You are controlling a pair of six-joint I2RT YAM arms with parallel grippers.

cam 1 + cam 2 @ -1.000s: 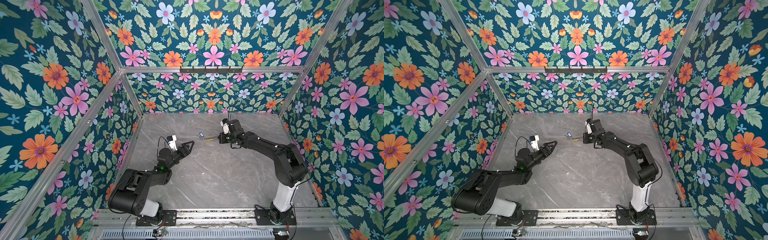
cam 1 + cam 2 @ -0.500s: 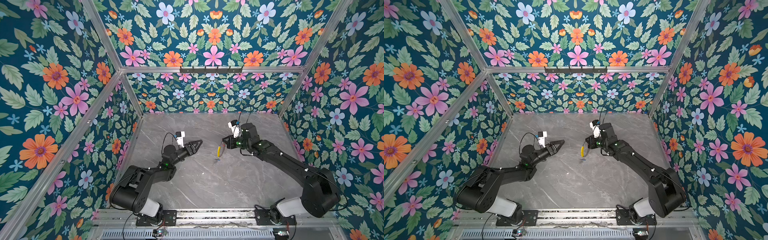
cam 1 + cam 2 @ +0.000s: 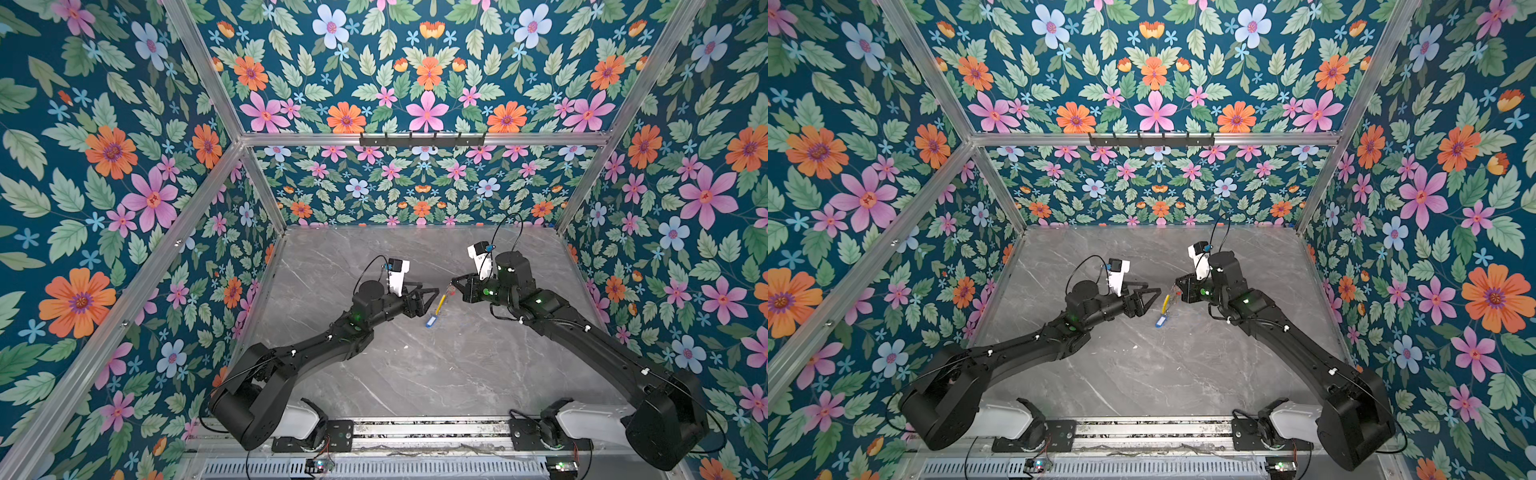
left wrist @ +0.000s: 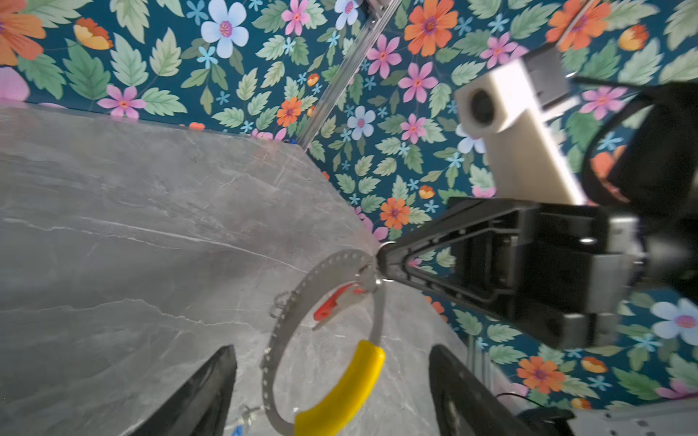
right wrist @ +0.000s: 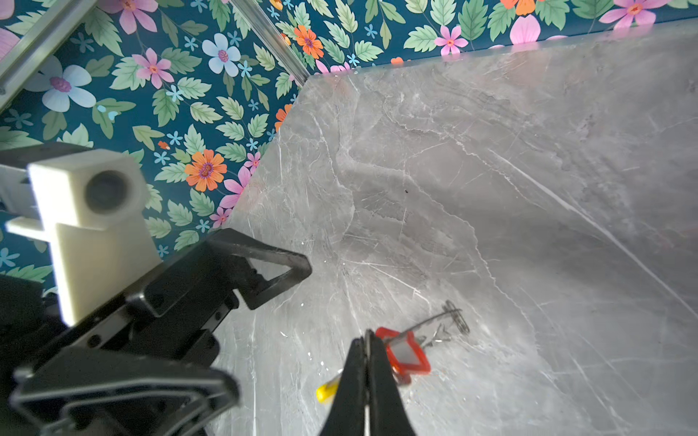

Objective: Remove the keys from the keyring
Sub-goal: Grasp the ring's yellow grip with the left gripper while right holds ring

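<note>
Keyring may twist loose
Your right tool (image 5: 366,339) thinly pinches the yellow-sleeved silver wire keyring (image 4: 349,381); closing your wide-open left tool (image 4: 331,349) could wrench it free.

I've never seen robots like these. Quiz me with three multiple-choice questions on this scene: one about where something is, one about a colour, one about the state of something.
1. Where is the keyring?
A) flat on the table by the back wall
B) held up between the two arms
C) hung on the wall rail

2. What colour is the sleeve on it?
A) yellow
B) green
C) black

3. How are the left fingers set?
A) shut on the blue tag
B) out of sight
C) open

Answers:
1 B: the right fingers pinch the keyring, raised between the arms.
2 A: the sleeve shows plainly yellow in both wrist views.
3 C: the left fingers stand apart, with the sleeve between them.
</note>
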